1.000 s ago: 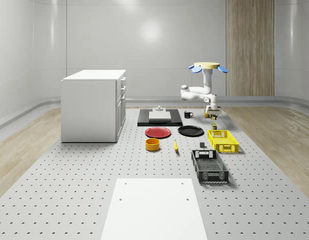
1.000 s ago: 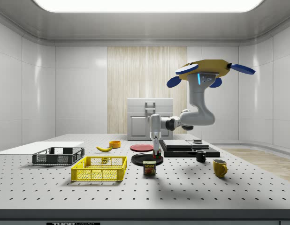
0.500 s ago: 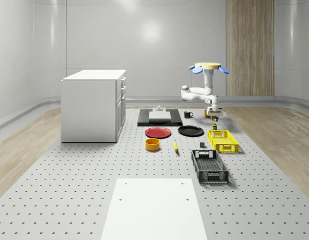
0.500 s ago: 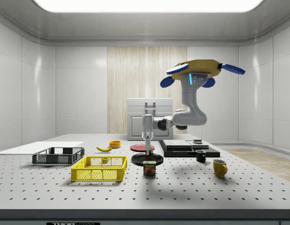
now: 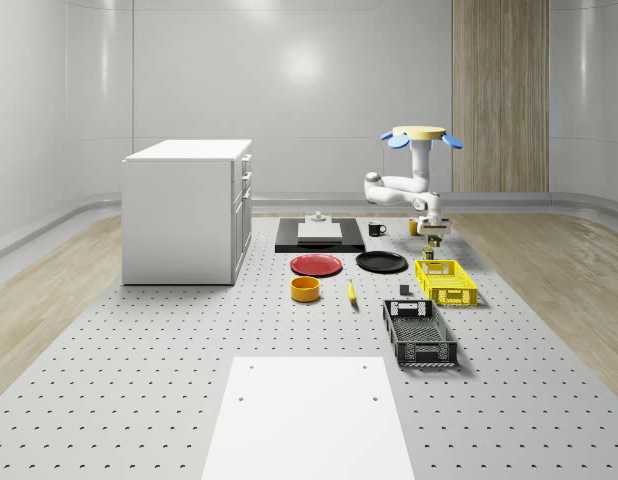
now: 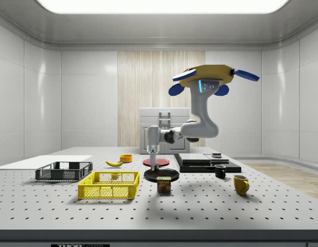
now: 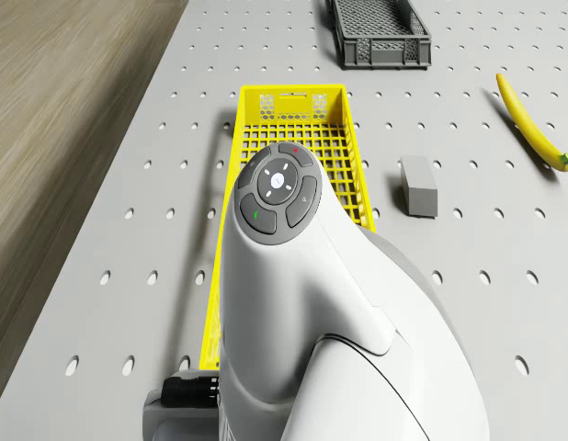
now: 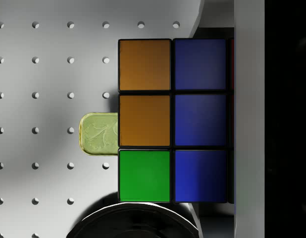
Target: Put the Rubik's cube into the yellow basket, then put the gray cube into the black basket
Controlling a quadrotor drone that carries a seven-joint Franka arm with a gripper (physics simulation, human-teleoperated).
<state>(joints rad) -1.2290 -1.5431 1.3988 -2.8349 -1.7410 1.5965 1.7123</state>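
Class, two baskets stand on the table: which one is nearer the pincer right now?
The yellow basket. In the whole-scene view it lies just in front of the pincer, which holds the Rubik's cube; the black basket sits farther forward, beyond the yellow one.

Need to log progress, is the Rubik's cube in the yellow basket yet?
Not yet. The Rubik's cube sits in the gripper above the table, short of the yellow basket.

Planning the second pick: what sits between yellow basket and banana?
The gray cube, apart from both the yellow basket and the banana; the drone view shows it.
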